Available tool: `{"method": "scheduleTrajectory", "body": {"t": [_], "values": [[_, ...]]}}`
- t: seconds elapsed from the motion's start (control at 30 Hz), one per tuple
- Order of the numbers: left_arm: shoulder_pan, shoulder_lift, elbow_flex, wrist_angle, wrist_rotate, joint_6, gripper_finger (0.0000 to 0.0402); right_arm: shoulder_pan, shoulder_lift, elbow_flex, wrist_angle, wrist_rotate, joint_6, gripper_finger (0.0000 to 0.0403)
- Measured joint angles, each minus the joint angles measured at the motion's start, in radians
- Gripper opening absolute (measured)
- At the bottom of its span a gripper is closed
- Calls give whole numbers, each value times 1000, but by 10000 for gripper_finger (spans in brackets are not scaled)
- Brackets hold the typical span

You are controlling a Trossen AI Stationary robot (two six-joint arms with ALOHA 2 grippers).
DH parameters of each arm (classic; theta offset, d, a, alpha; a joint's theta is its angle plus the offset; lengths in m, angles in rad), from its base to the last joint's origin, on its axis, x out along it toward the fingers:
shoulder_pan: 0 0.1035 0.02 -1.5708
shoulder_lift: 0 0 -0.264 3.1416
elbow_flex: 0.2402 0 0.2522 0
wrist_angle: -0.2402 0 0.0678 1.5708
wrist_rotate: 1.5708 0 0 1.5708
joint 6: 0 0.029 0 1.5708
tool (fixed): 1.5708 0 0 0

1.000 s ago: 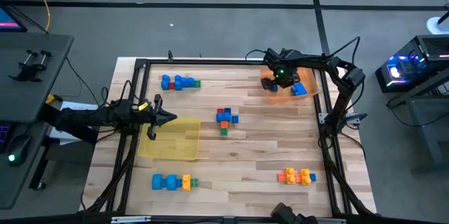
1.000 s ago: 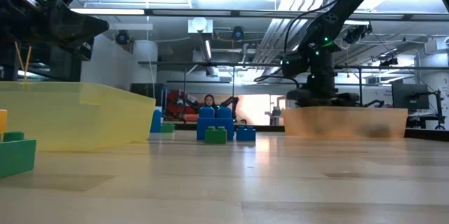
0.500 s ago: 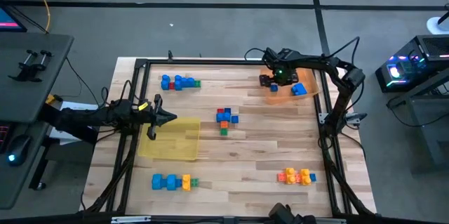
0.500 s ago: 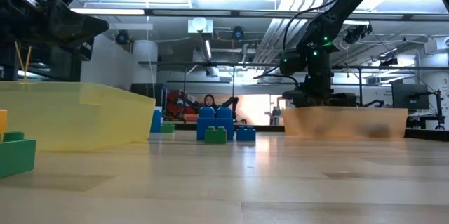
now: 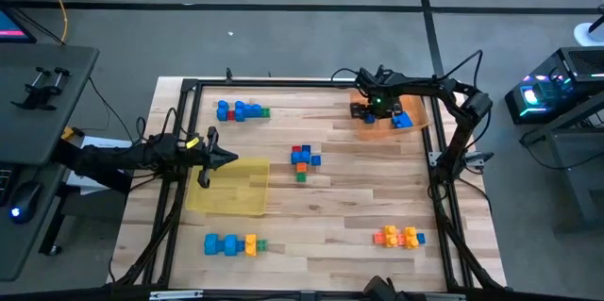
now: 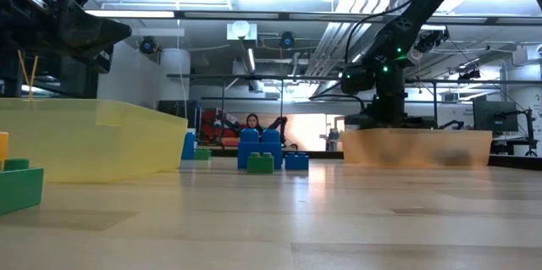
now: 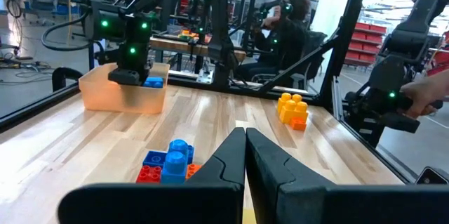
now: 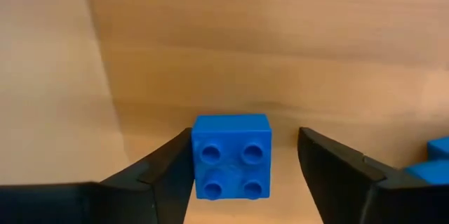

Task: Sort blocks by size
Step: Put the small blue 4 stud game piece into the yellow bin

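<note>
Where fingers straddle, blue block (image 8: pixel 231 156) has room.

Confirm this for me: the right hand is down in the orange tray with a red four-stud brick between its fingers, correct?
Not quite: the four-stud brick is blue, not red, as the right wrist view shows. The right hand is down in the orange tray with that brick between its fingers.

Grey floor (image 5: pixel 283 37) around wooden table (image 5: pixel 340 197). Dark side desk (image 5: pixel 38 84) at left. Ceiling pipes and bright lights (image 6: pixel 241 30) overhead.
</note>
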Motion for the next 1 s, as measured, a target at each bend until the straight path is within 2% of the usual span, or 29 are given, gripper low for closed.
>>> {"method": "scheduleTrajectory", "body": {"t": [0.13, 0.3, 0.5, 0.6, 0.67, 0.77, 1.0], "values": [[0, 0, 0, 0, 0, 0, 0, 0, 4, 14, -12, 5, -32, 209], [0, 0, 0, 0, 0, 0, 0, 0, 8, 54, -55, 44, -105, 140], [0, 0, 0, 0, 0, 0, 0, 0, 7, 181, -197, 133, -247, 136], [0, 0, 0, 0, 0, 0, 0, 9, -18, 268, -213, 154, -276, 135], [0, 0, 0, 0, 0, 0, 0, 35, -44, 317, -162, 143, -276, 136], [0, 0, 0, 0, 0, 0, 0, 106, -57, 372, -42, 47, -238, 135], [0, 0, 0, 0, 0, 0, 0, 398, 25, 394, 255, -87, -128, 135]]}}
